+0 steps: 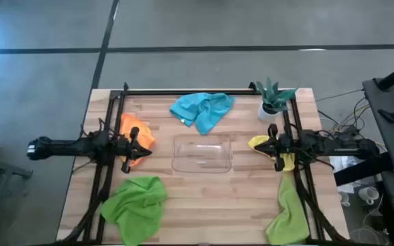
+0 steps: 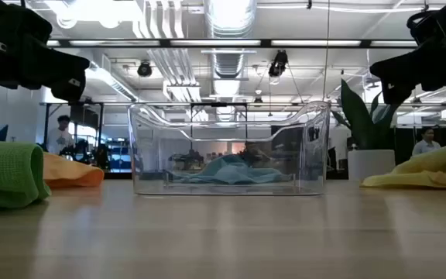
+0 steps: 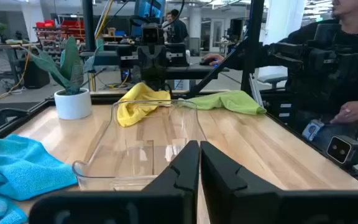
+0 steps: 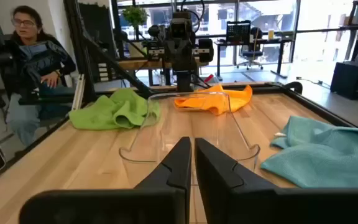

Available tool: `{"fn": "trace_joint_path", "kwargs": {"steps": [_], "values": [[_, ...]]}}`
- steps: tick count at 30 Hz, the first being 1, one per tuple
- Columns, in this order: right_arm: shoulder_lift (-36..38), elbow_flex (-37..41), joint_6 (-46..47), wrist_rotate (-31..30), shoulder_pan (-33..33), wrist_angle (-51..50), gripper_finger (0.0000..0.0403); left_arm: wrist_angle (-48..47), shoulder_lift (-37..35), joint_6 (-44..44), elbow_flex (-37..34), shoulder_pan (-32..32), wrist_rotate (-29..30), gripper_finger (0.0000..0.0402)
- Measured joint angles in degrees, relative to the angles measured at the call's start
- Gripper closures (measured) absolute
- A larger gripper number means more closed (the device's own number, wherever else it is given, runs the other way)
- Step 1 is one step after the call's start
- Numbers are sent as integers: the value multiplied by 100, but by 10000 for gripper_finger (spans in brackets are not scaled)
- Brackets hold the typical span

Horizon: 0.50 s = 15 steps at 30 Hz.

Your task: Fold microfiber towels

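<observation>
- The high view is looking straight down on a wooden desk (image 1: 204, 191), with five crumpled microfiber towels lying around a clear plastic tray (image 1: 202, 154) at the centre of the frame.
- The left hand (image 1: 134, 146) is hovering at centre left, its two fingers pressed together and gripping nothing.
- The orange towel (image 1: 137, 130) is lying directly under and just behind this hand, bunched into a rounded heap, so the left arm is sitting nearest to it.
- The right hand (image 1: 275, 146) is hovering at centre right, fingers likewise closed on nothing.
- The yellow towel (image 1: 260, 143) is lying right beneath that hand, rumpled into a small bunch.
- The teal towel (image 1: 202, 109) is sprawling at top centre, beyond the tray, its long axis running left to right, roughly midway between both arms.
- One lime green towel (image 1: 137, 203) is lying piled at lower left, nearer the left arm.
- The other lime green towel (image 1: 287, 217) is stretching in a long strip at lower right, nearer the right arm.
- A small potted plant (image 1: 273, 100) is standing at upper right.
- No towel is looking folded yet; I judge each hand would need to open and drop onto the cloth below it.
- In the wrist views, a person is sitting beyond the desk edge.
</observation>
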<state>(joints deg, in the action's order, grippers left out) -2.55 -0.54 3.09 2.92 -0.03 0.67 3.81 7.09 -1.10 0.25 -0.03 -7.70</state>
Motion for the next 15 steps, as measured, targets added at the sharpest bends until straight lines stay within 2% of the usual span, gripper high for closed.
{"fn": "trace_joint_path", "kwargs": {"steps": [15], "values": [[-2, 0, 14, 1, 2, -1, 385, 2, 0, 2, 0, 2, 0, 402]]}}
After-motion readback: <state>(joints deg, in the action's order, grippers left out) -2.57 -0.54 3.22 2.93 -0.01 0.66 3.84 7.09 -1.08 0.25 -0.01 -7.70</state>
